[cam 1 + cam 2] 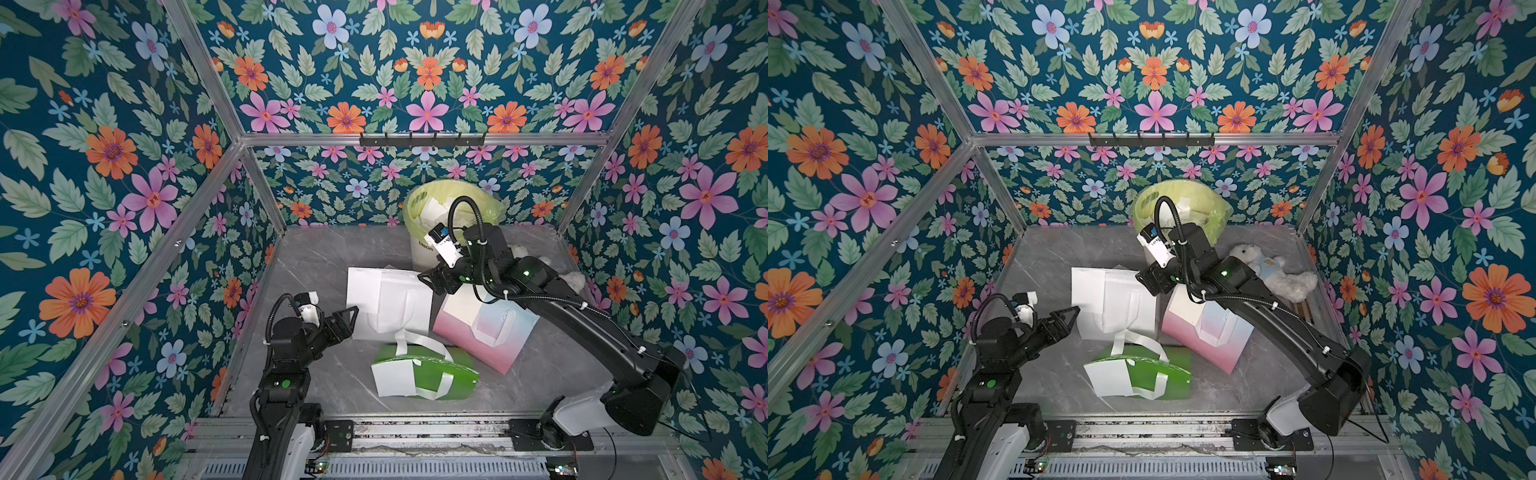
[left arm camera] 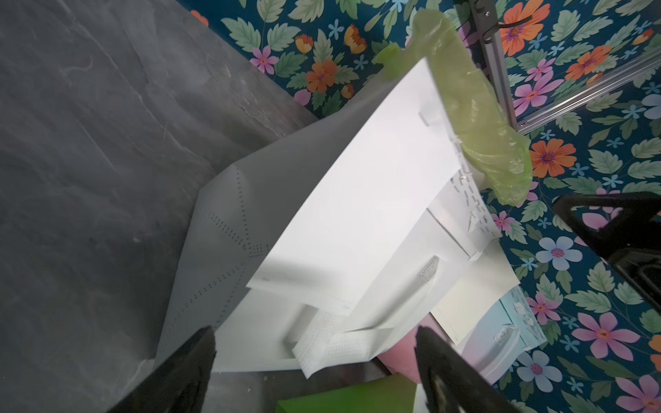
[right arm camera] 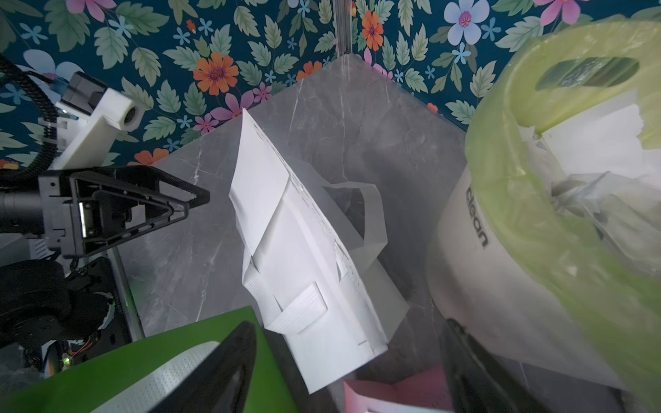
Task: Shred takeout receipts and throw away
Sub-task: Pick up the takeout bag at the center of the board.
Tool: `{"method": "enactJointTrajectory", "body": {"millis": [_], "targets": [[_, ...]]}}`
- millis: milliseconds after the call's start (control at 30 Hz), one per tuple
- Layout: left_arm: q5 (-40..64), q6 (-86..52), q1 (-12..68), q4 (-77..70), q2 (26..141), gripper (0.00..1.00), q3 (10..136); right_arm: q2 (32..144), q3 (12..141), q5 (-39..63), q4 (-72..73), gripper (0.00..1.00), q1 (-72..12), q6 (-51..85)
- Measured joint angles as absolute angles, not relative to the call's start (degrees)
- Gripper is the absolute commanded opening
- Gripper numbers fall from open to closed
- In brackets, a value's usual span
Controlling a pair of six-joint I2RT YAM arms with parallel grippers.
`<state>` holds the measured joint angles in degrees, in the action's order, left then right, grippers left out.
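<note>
- Left tool (image 1: pixel 351 316): wide, empty, aligned with the edge of the receipt (image 1: pixel 363 289) atop the white bag (image 1: pixel 399 307), likely for pinching.
- Right tool (image 1: pixel 426 280): wide, empty, opposite, near the bin (image 1: pixel 419 253).

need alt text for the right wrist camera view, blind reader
A white fabric bag lies on a grey marble table with a white receipt on it. Beside it stands a white bin lined with a lime green bag holding paper scraps; the left hand hovers nearby.
</note>
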<state>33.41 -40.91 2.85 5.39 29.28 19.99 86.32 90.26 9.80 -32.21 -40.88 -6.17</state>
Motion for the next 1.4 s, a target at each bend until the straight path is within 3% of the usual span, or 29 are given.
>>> {"method": "enactJointTrajectory", "body": {"millis": [600,767,1000,1400], "targets": [[35.9,-49.56,2.83,-14.83,33.36,0.77,14.0,104.77,105.36,11.44,-39.68,0.66,-41.93,-9.78],[35.9,-49.74,2.83,-16.88,33.06,0.76,13.58,105.58,105.91,11.55,-40.66,0.61,-42.19,-10.39],[35.22,-48.82,2.83,-16.43,34.83,0.85,14.06,105.65,105.97,11.55,-41.52,0.6,-42.46,-10.7],[35.05,-49.76,2.79,-23.0,38.96,0.78,11.64,105.69,106.13,11.49,-42.17,0.54,-43.55,-11.11]]}}
